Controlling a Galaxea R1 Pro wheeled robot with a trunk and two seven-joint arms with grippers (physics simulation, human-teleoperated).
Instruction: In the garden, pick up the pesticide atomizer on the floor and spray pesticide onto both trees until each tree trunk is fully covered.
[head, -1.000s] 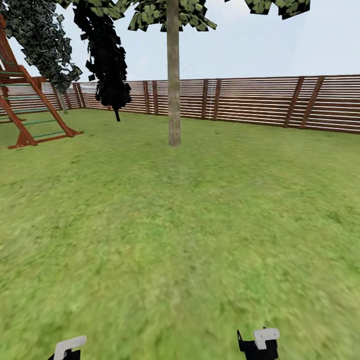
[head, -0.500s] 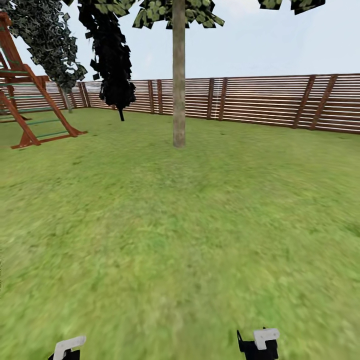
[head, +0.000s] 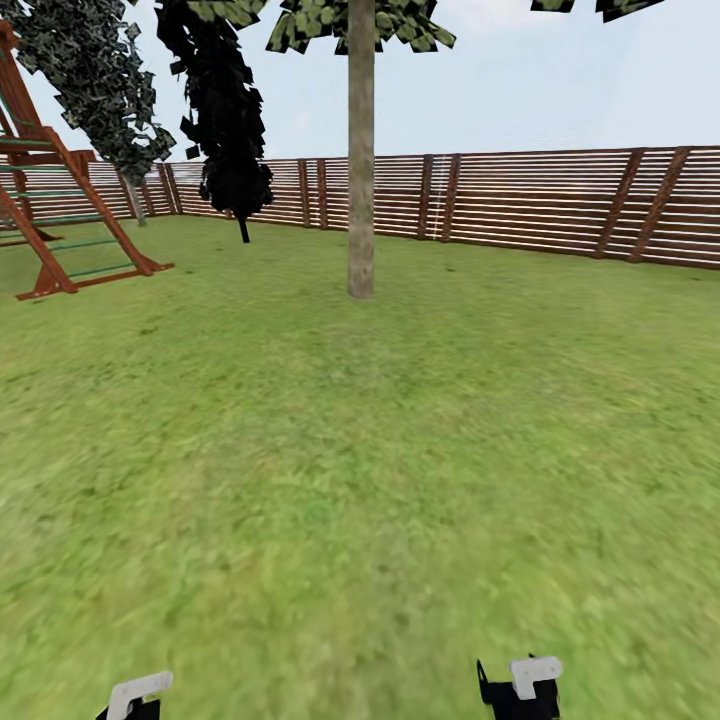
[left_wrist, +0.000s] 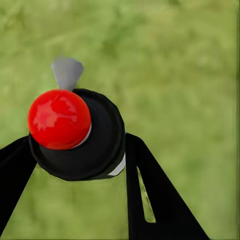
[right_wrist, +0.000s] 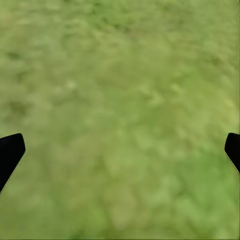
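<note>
Green grass: we see the floor (head: 400, 480) of the garden spreading from our arms out to the fence, mottled and blurry.
Tree: one tree (head: 361, 150) stands ahead of us, slightly left of centre, well apart from our arms; its tree trunk (head: 361, 200) is a straight pale grey-brown column, with grey-green leaves at the upper edge of the head view.
Pesticide: we cannot make out any pale specks on the bark at this range.
Fence: a brown slatted fence (head: 540, 205) runs across behind the tree.
Conifers: a black-leaved conifer (head: 225, 110) stands left of the trunk near the fence, with another dark one (head: 95, 80) further left.
Climbing frame: a red-brown wooden climbing frame (head: 50, 210) rises at the far left.
Left gripper: our left gripper (left_wrist: 75, 165) is clamped around the atomizer (left_wrist: 80, 135), its black fingers (left_wrist: 150, 190) pressed to either side of the black body; the red knob (left_wrist: 59, 119) sits on top and a grey nozzle (left_wrist: 66, 72) sticks out beyond it, over grass.
Right gripper: our right gripper (right_wrist: 120, 150) is spread wide and holds nothing, with its black fingertips (right_wrist: 10, 152) at the two sides of the wrist view above bare grass.
Head view of arms: a white part of each arm shows at the lower edge, left (head: 138, 692) and right (head: 530, 680).
</note>
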